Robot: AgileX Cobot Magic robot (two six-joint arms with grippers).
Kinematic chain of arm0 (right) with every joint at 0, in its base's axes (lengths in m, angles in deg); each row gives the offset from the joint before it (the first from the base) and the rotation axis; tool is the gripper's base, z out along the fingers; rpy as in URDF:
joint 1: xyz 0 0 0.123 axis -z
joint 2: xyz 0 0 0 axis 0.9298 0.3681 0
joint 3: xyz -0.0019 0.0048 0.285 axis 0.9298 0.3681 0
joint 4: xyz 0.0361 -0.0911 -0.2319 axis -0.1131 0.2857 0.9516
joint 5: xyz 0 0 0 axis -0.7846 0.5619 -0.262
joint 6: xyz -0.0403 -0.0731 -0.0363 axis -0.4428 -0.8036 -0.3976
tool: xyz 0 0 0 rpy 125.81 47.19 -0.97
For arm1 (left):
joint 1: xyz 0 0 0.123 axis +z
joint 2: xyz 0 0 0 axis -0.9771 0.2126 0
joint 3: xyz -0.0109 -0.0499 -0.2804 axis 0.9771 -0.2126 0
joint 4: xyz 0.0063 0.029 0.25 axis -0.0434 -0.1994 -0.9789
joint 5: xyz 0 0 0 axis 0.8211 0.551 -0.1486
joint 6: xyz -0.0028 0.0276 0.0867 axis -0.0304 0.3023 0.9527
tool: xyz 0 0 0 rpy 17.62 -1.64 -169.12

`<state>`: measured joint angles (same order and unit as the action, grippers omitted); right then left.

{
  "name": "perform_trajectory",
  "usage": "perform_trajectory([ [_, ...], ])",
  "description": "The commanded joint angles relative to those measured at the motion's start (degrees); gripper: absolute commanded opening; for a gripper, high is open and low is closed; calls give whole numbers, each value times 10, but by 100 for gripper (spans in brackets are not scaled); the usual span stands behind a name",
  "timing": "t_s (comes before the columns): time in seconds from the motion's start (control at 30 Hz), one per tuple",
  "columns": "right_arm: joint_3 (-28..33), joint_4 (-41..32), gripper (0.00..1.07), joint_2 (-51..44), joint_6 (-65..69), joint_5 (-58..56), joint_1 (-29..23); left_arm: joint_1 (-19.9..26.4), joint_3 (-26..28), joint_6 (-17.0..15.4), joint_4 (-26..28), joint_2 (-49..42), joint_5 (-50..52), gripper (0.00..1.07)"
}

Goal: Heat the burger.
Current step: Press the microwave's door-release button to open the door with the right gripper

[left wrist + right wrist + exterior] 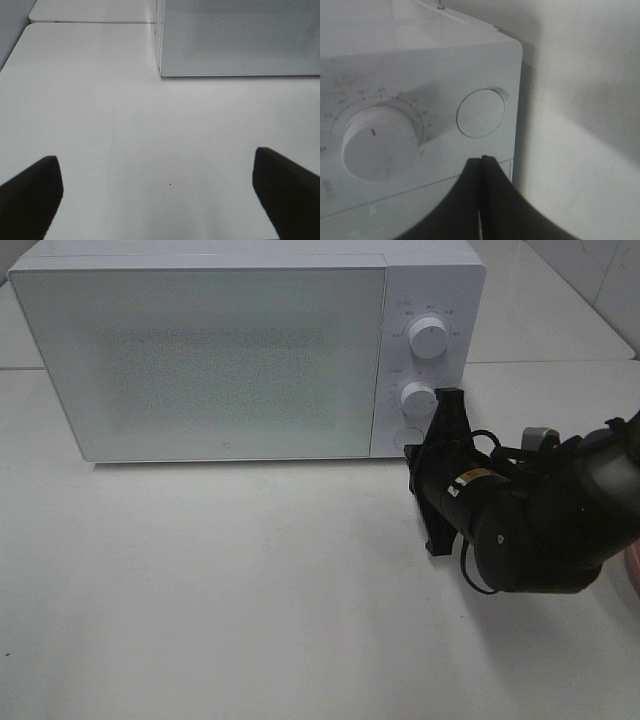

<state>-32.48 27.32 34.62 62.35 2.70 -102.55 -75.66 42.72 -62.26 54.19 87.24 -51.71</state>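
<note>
The burger is out of view. The white microwave (200, 350) stands at the back of the table with its door closed. My right gripper (413, 453) is shut with nothing in it. Its tips are right in front of the round button (480, 113) at the lower corner of the control panel; the right wrist view shows the joined tips (481, 159) just short of the button, and I cannot tell if they touch it. My left gripper (155, 157) stands open over bare table near the microwave's (240, 40) left front corner, and it is outside the exterior view.
Two white knobs sit on the panel, an upper knob (428, 338) and a lower knob (418, 398), the latter also in the right wrist view (379, 143). A sliver of something pink (633, 570) shows at the right edge behind my right arm. The white tabletop (220, 580) spreads in front of the microwave.
</note>
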Motion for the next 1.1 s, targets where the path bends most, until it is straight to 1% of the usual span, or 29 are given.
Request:
perform_trajectory([
  [0.03,-17,8,0,5,-7,-11,8,-1,-1,-2,3,-14,3,98],
  [0.1,-34,7,0,19,-7,-18,8,-1,-1,-2,3,-14,3,98],
  [0.27,-53,5,0,37,-6,-23,18,-1,-1,-2,3,-14,3,98],
  [0.43,-65,6,0,37,-19,-25,28,-1,-1,-2,3,-14,3,98],
  [0.63,-87,11,0,37,-34,-57,41,-1,-1,-2,3,-14,3,98],
  [0.83,-96,21,0,37,-34,-81,48,-1,-1,-2,3,-14,3,98],
  [1.1,-103,14,0,49,-37,-81,48,-1,-1,-2,3,-14,3,98],
])
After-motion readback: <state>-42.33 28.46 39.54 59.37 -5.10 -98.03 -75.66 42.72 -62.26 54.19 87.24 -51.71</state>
